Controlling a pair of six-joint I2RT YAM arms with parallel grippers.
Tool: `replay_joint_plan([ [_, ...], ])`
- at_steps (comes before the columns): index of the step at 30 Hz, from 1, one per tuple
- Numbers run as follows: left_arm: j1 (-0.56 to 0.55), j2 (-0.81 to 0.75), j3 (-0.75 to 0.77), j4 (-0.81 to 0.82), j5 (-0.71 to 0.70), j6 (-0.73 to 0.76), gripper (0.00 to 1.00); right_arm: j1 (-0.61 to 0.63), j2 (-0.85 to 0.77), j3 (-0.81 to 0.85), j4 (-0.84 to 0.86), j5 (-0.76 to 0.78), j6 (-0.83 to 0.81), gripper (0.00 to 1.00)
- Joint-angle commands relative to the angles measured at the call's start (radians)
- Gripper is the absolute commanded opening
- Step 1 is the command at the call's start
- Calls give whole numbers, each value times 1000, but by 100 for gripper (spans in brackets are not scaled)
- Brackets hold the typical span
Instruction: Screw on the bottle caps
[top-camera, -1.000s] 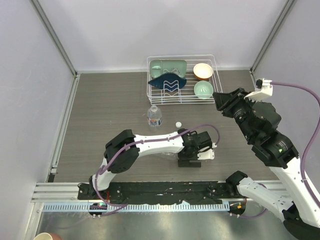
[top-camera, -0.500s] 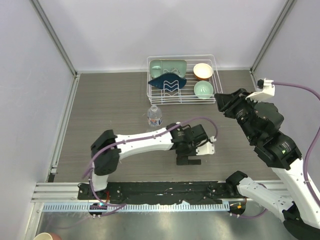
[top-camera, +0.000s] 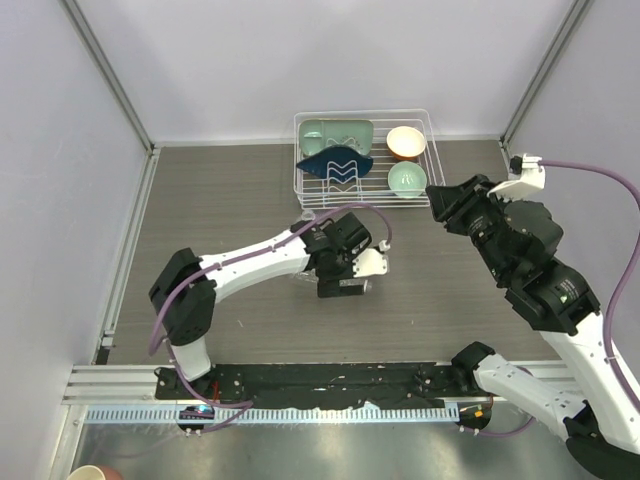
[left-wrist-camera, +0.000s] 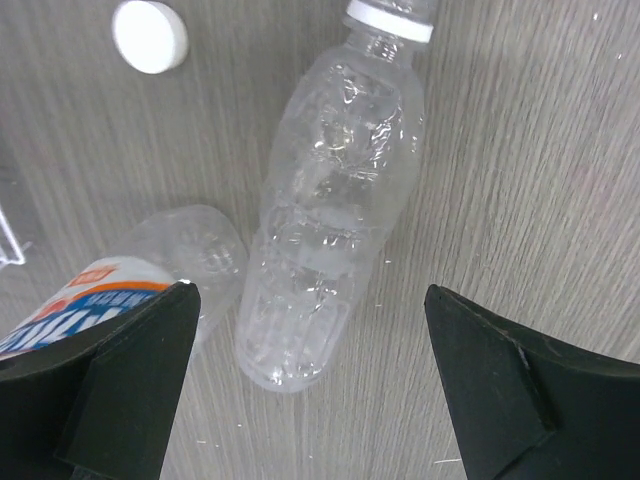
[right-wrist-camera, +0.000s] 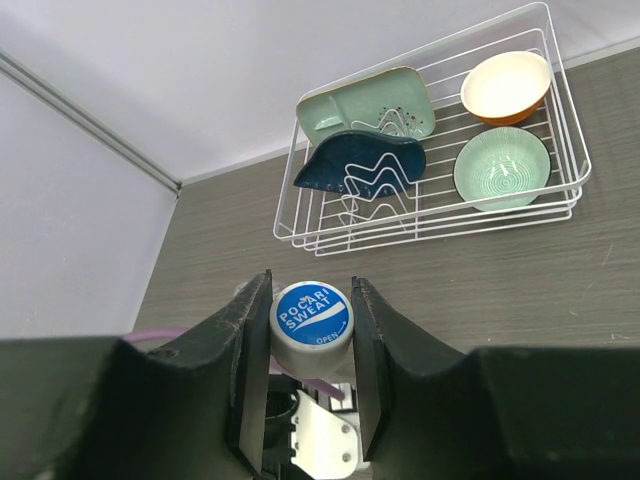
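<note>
Arms share a grey table (top-camera: 220, 200) overhead: left gripper (top-camera: 342, 285) low at centre, right gripper (top-camera: 437, 203) raised near a dish rack (top-camera: 297, 140). Left wrist: fingers (left-wrist-camera: 120, 390) spread above an unlabelled bottle (left-wrist-camera: 320, 220) lying flat, labelled bottle (left-wrist-camera: 120, 290) just beside, white cap (left-wrist-camera: 150, 37) loose nearby. Right wrist: fingers (right-wrist-camera: 245, 360) clamped on a Pocari Sweat cap (right-wrist-camera: 312, 315).

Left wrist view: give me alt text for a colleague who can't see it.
A clear unlabelled bottle lies on its side on the wood-grain table, framed between the wide-open jaws of the left gripper. A loose white cap lies at upper left; a labelled bottle shows at lower left, partly hidden behind one jaw.
</note>
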Motion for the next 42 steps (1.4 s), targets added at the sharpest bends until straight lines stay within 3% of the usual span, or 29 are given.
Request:
replay_joint_plan([
  [1, -4, 10, -36, 60, 13, 69, 100, -1, 6, 45, 39, -1, -12, 2],
  [18, 11, 69, -188, 137, 58, 102, 100, -1, 8, 68, 41, -2, -13, 2],
  [28, 24, 3, -306, 86, 72, 102, 100, -1, -15, 42, 42, -4, -9, 2],
  [37, 27, -53, -358, -1, 66, 95, 85, -1, -30, 20, 50, -22, 5, 2],
  [41, 27, -56, -359, -14, 64, 70, 65, -1, -38, 9, 50, -28, 10, 1],
  [42, 27, -57, -354, -26, 67, 57, 64, -1, -40, 9, 50, -33, 10, 1],
])
